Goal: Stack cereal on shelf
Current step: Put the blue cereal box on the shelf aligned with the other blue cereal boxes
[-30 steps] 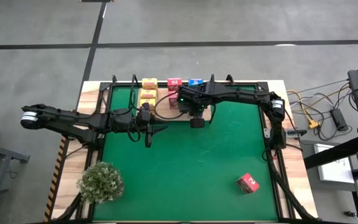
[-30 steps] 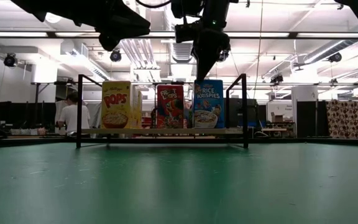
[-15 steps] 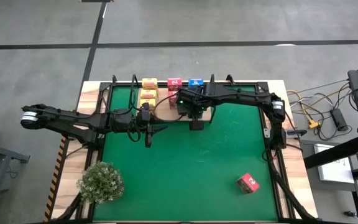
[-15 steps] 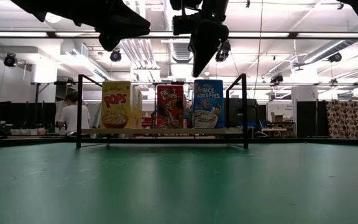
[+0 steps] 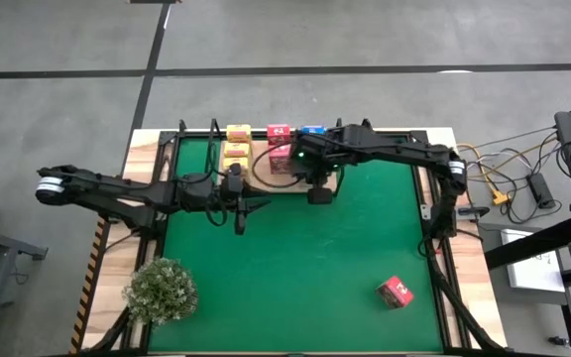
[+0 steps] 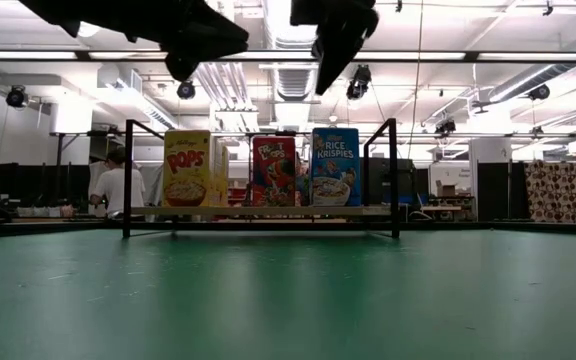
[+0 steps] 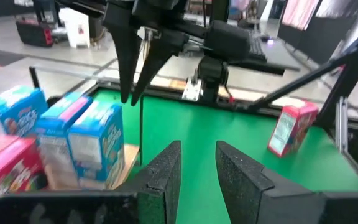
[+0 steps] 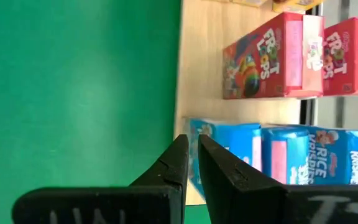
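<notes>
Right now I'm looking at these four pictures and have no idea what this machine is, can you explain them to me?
Two robot arms work over a green mat. One picture looks down from above, one looks level across the table, two come from the wrists. The right hand, shut and empty, hangs above the wooden shelf, where cereal boxes stand in yellow, red and blue rows. The left hand waits over the mat, holding nothing. One red box lies apart on the mat, a plant at a corner.

Two dark jointed arms with black wedge-shaped jaws.
</notes>
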### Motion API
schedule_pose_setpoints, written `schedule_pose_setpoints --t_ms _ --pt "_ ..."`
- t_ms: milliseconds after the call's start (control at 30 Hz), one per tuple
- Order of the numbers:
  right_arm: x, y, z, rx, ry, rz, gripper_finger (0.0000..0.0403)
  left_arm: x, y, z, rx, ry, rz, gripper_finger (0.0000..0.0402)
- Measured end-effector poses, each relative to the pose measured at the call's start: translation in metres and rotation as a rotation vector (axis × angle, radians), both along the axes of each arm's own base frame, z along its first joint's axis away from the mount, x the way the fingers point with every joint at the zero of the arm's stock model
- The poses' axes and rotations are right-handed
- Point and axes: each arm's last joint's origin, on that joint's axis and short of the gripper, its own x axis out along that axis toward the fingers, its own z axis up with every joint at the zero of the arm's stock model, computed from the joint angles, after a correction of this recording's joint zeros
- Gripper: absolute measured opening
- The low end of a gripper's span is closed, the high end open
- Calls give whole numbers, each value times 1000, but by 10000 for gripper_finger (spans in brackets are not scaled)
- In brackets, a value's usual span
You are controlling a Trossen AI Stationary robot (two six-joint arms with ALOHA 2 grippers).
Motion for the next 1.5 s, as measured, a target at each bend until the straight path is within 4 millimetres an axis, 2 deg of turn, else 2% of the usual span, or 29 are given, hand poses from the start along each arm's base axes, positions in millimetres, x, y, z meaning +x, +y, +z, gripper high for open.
schedule_pose_setpoints --t_ms 233,567,833,1067,1267,1500 --pt "-22 5 9 27 -122 3 27 25 0 -13 48 -29 -8 84" --pt "-42 8 -6 -3 -270 -27 27 62 10 -12 187 45 0 84" --pt "-54 6 -21 -63 -236 -115 27 66 27 -18 241 102 64 76" --pt "-55 3 -29 -97 -216 -151 27 73 41 -33 266 159 95 8" --pt "-57 -6 -33 -100 -210 -183 27 85 49 -57 278 212 159 2" --pt "-63 -23 -42 -123 -172 -248 27 91 56 -72 284 232 213 0"
